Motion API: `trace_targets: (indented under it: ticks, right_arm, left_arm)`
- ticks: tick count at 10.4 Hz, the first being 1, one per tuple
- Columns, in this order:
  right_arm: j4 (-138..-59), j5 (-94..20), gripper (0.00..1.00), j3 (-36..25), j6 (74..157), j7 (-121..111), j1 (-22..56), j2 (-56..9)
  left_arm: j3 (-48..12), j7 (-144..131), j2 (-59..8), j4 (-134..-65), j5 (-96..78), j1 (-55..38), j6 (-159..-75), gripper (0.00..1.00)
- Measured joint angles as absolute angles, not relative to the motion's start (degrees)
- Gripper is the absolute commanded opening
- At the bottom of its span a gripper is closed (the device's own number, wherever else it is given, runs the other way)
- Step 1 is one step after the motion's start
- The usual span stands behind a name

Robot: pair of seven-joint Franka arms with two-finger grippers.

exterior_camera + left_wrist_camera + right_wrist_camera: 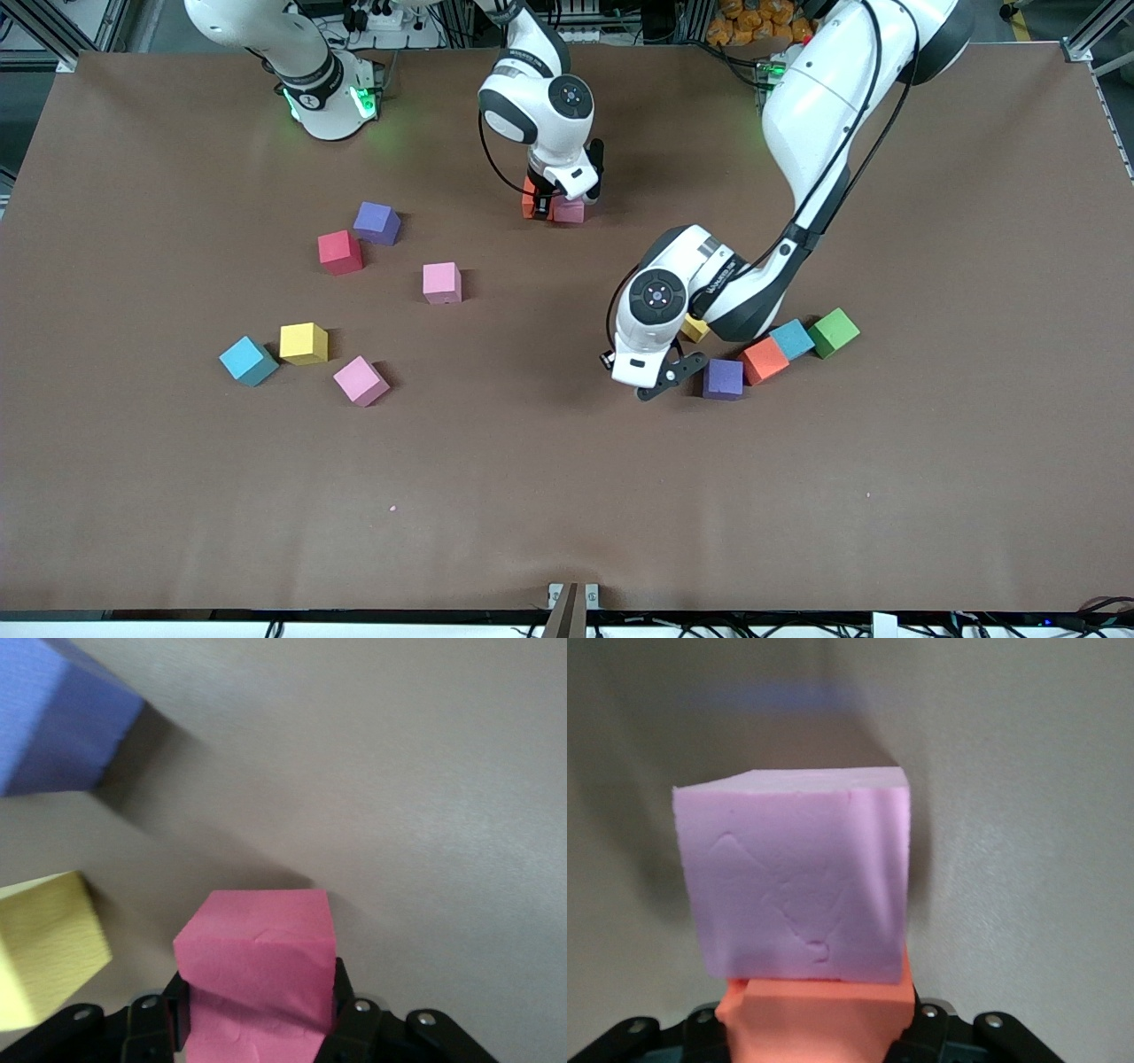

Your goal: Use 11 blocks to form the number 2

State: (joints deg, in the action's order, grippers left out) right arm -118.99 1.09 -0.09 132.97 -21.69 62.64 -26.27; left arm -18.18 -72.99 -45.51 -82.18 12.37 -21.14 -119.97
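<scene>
my left jaws (257, 1028) are clamped on a pink block (257, 966) by the yellow block (44, 943), right jaws (819, 1032) clamped on an orange block (815, 1019) touching another pink block (797, 877).

Six scattered cubes (441, 283) lie toward the right arm's end. Toward the left arm's end sits a row of four cubes (765, 360), with a fifth cube (694, 329) just beside it and a sixth cube (257, 948) in the left gripper (257, 1028). Near the bases, the clamped cube (824, 1010) in the right gripper (819, 1032) touches its neighbour cube (797, 877).

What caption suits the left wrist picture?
Left gripper clamps a pink cube beside yellow and purple cubes.
</scene>
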Motion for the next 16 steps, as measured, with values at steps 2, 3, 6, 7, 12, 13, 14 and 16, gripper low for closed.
trace_targets:
  ticks: [2, 3, 6, 7, 12, 13, 14, 16]
  right_arm:
    - [-118.98, 1.09, 0.64, -0.09, 133.68, -21.31, 63.20, -26.93]
    - [-118.91, 1.09, 1.00, -0.10, 133.69, -21.26, 63.20, -26.95]
    - [-118.45, 1.10, 1.00, -0.29, 133.59, -21.11, 63.20, -26.98]
    - [-118.17, 1.11, 1.00, -0.33, 133.03, -21.07, 63.20, -26.96]
    - [-115.66, 1.14, 1.00, -1.28, 120.54, -20.71, 62.73, -21.79]
    - [-115.28, 1.16, 1.00, -1.81, 118.60, -20.66, 61.85, -20.14]
    - [-115.19, 1.19, 1.00, -2.38, 117.24, -20.59, 60.24, -18.67]
    - [-115.18, 1.29, 1.00, -4.39, 115.65, -20.61, 56.30, -16.86]
  left_arm:
    - [-18.15, -72.99, -42.34, -83.17, 10.95, -20.53, -116.19, 0.40]
    - [-18.15, -72.99, -40.30, -85.26, 10.48, -20.32, -115.57, 0.40]
    - [-18.19, -73.00, -33.89, -94.63, 5.93, -18.28, -115.74, 0.40]
    - [-18.21, -73.27, -31.84, -98.29, 4.12, -17.67, -117.10, 0.40]
    - [-25.72, -94.21, -25.43, -111.27, 1.45, -17.89, -123.59, 0.39]
    - [-27.43, -98.08, -25.06, -112.92, 0.45, -18.08, -125.62, 0.38]
    - [-29.11, -102.74, -24.56, -115.02, 0.22, -18.12, -127.93, 0.36]
    - [-31.23, -111.54, -23.43, -118.24, 0.17, -18.17, -129.62, 0.36]
